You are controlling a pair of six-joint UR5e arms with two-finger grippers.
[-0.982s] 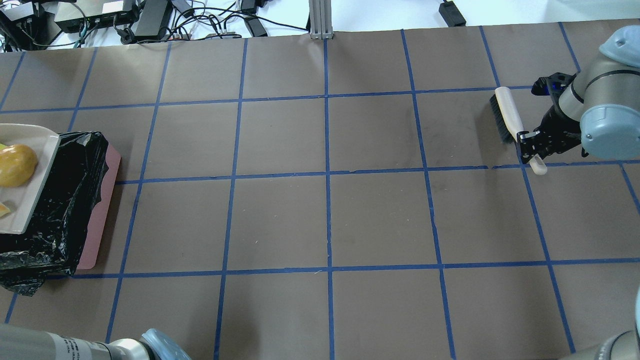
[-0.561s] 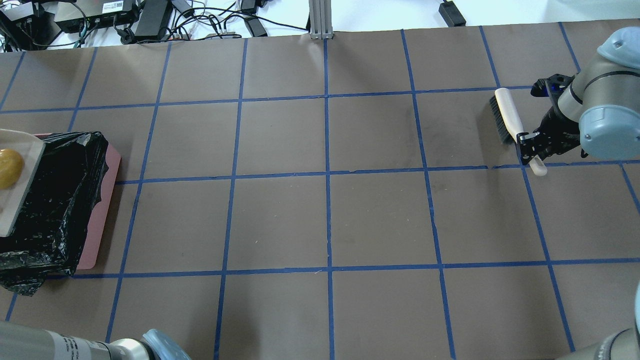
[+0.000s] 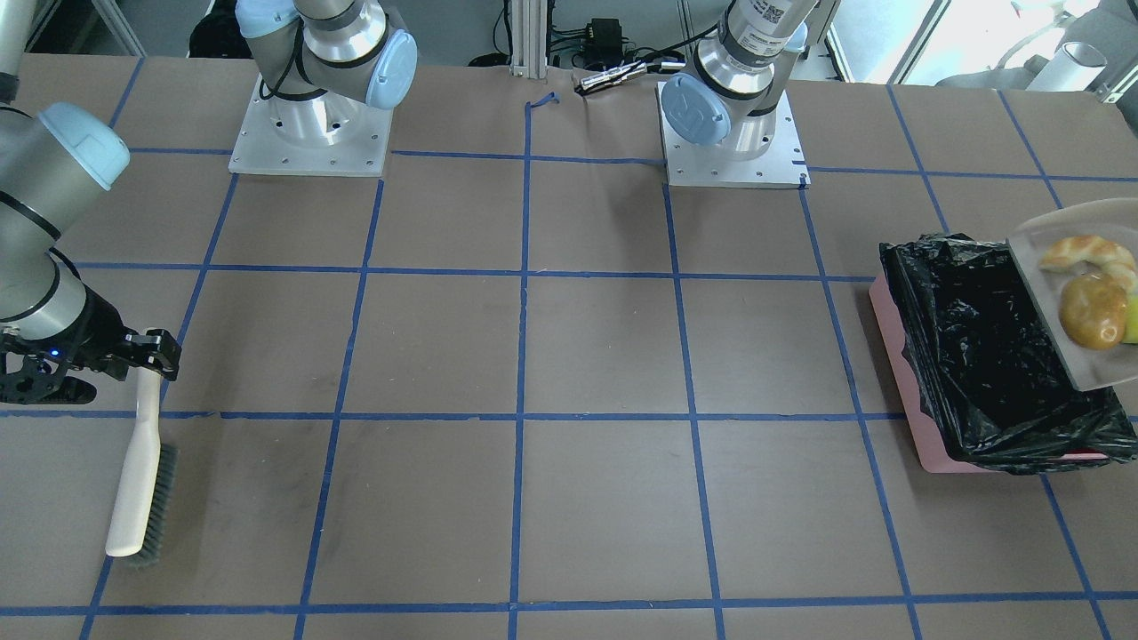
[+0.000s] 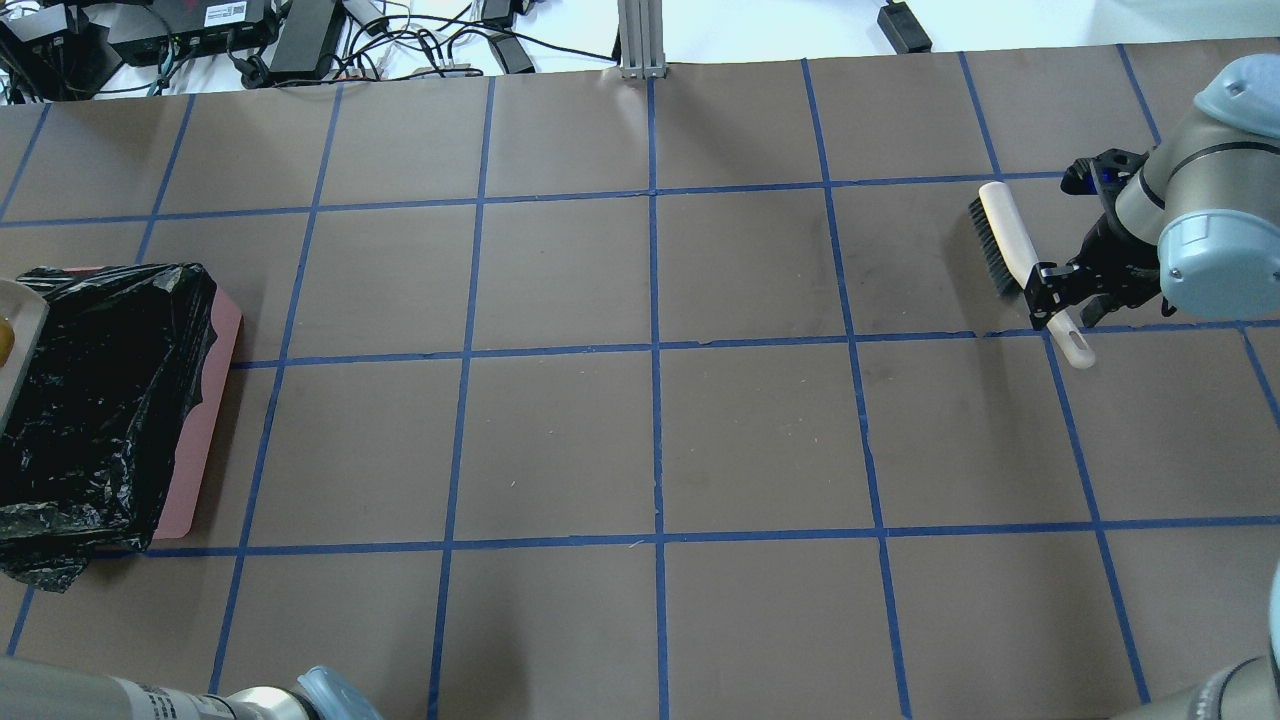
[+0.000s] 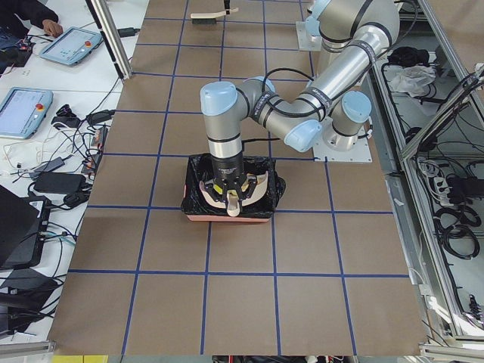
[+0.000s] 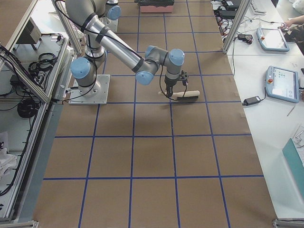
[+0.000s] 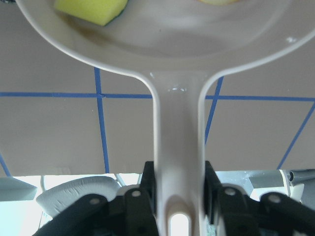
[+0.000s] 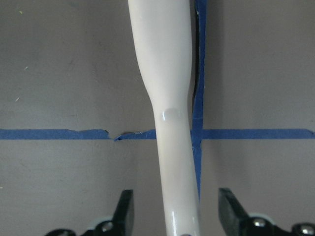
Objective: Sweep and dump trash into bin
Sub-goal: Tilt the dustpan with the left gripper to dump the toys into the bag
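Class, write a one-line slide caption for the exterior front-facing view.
Dustpan holding the trash hangs over the black-lined bin, while the right gripper sits open around the brush handle.

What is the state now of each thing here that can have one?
left hand: shut on the dustpan's handle.
dustpan: held above the bin, loaded.
potato-like lump: on the dustpan, not yet dumped.
pastry piece: on the dustpan.
yellow-green wedge: on the dustpan.
bin: open, black-lined, no trash visible inside.
brush: lying on the table.
right hand: open, astride the brush handle.
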